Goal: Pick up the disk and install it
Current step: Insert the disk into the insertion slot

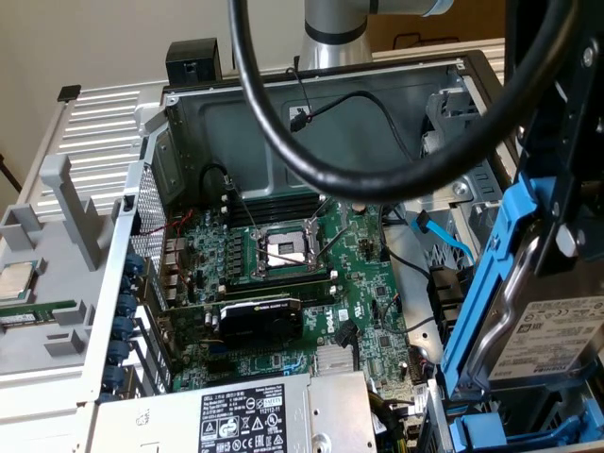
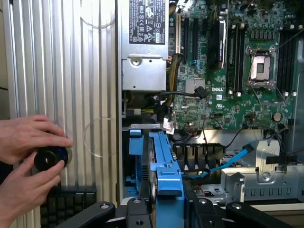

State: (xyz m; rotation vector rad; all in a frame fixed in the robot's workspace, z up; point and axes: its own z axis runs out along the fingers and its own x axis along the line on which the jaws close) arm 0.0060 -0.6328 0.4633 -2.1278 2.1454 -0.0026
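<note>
The pincer [image 2: 168, 211] is partly closed and clamped on the disk [image 1: 545, 332] by its blue carrier [image 2: 164, 156], with a finger [image 2: 136, 209] seen on each side. The disk is held on edge at the drive-bay end of the case [image 1: 189, 123], at the exterior view's right, beside the motherboard [image 1: 283, 283]. Its labelled face is turned to the exterior camera. The long axis is steeply tilted, rising toward the exterior view's right. In the wrist view it is seen edge-on, running away from the pincer toward the power supply [image 2: 145, 47]. A black knob [image 2: 47, 159] outside the case is gripped by a person's hands [image 2: 26, 137].
</note>
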